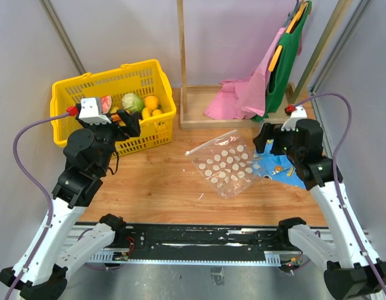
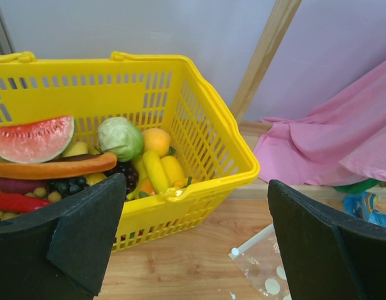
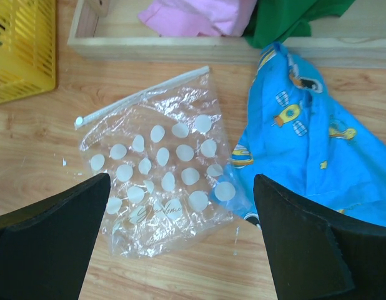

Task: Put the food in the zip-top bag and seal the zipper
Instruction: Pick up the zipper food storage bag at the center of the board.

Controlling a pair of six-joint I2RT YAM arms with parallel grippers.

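Food (image 2: 120, 137) sits in the yellow basket (image 2: 221, 112) at the counter's back left corner, looks light and hard, best pinched round its middle, while the left pincer (image 2: 193, 250) and right pincer (image 3: 180, 244) are wide open, empty.

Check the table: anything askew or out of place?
Bag lies crumpled and skewed, zipper running diagonally, one corner against the blue cloth. Food sits in the basket; nothing looks spilled or damaged.
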